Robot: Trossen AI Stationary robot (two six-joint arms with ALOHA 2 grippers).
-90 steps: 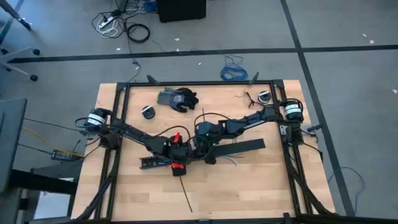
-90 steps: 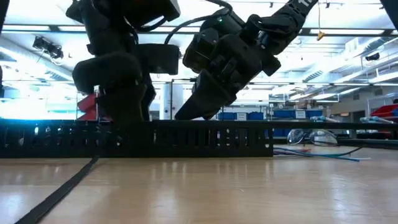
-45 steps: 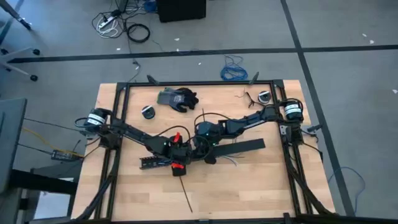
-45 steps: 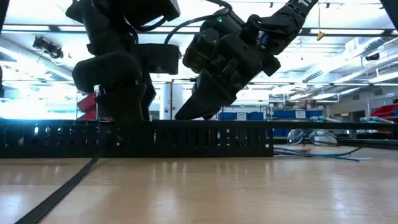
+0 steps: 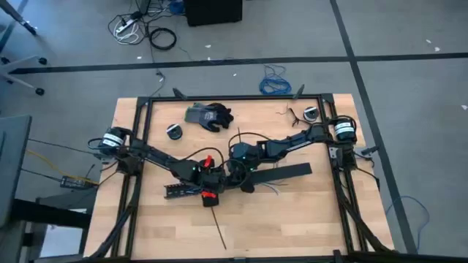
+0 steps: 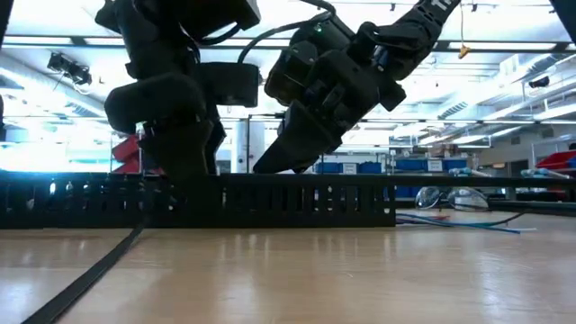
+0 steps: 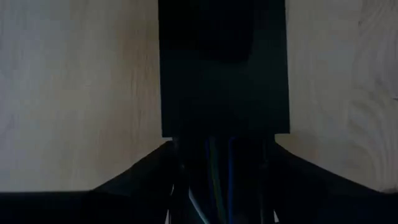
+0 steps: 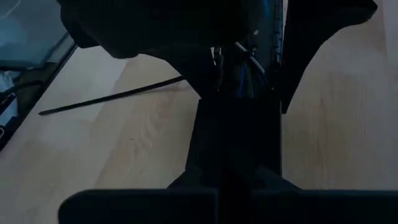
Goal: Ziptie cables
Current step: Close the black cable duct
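No change was seen: both hands, left hand [image 5: 210,183] and right hand [image 5: 235,174], stayed at the cables [image 7: 214,180], grip state unreadable, tying likely stalled.

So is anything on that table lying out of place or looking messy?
A little. One ziptie's tail sticks out from the cables at the grippers toward the table's front edge. Loose ends of the cables fan out from under the flat black bar. A glove sits crumpled at the back.
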